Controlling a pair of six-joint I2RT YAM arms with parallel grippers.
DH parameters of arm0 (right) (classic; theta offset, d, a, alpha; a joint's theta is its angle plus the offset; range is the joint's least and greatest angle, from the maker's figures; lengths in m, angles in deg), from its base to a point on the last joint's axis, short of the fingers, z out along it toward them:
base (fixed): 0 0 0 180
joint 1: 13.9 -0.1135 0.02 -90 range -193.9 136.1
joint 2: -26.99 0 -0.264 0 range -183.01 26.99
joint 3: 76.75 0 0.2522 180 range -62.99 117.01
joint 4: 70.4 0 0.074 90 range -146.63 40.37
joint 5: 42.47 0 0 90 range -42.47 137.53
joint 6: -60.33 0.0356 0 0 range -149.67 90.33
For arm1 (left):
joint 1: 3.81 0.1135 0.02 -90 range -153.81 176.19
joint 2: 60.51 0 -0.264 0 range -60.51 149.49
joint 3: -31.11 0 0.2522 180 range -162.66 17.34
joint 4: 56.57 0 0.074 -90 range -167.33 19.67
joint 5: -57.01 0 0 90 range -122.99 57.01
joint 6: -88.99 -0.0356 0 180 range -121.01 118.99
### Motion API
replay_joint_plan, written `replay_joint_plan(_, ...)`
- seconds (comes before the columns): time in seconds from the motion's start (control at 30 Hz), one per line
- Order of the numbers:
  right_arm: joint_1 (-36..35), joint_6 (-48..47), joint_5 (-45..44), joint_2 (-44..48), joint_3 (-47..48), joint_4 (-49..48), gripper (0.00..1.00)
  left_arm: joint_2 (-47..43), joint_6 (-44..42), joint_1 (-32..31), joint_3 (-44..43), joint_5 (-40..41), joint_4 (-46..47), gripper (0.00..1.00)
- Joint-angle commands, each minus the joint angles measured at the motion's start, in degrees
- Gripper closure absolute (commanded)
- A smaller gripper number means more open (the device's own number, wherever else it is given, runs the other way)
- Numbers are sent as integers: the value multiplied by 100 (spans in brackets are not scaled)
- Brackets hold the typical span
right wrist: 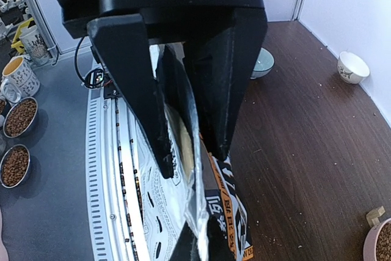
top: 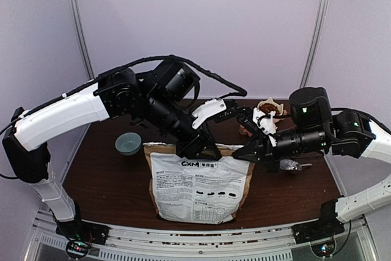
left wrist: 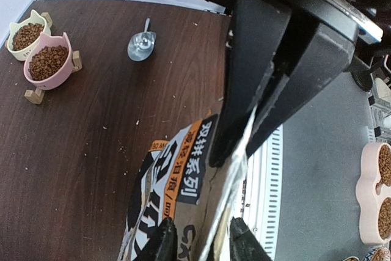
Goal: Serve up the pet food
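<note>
**While two pincers meet at its lip, one kibble bag stands on the desk**

One brown CXM bag point(top: 198, 187) stands upright at the near middle of the dark wooden desk point(top: 104, 175), its printed face toward the arm bases. Two arms reach over it. The left pincer point(left wrist: 237, 151) is partly open around the bag's top edge, with one finger on either side. The right pincer point(right wrist: 194, 160) is shut on the same edge from the other end, pinching it.

From above, one teal bowl point(top: 128, 143) sits just left of the bag. One metal scoop point(top: 294, 165) lies to the bag's right, partly hidden under the right arm.

The left wrist view alone clearly shows two cat-eared dishes side by side. They are a cream bowl point(left wrist: 15, 50) and a pink bowl point(left wrist: 58, 80), each filled with reddish-brown pet food point(left wrist: 47, 60). From above, the right arm hides most of them. Only the right wrist view shows one white bowl point(right wrist: 351, 74) near the wall.
</note>
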Motion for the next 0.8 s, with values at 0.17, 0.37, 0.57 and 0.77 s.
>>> replay_joint_plan(0.17, -20, 315, -279, 432, -349, -636, 100, 152, 13, -120, -137, -228, 811, 67)
replay_joint_plan(0.37, -18, 390, -329, 573, -482, -733, 100, 282, 49, -189, -112, -288, 904, 69)
replay_joint_plan(0.57, -16, 421, -334, 629, -540, -785, 100, 311, 116, -206, -13, -339, 1092, 86)
replay_joint_plan(0.77, -15, 427, -467, 751, -600, -741, 100, 137, -24, -208, 148, 26, 870, 100)
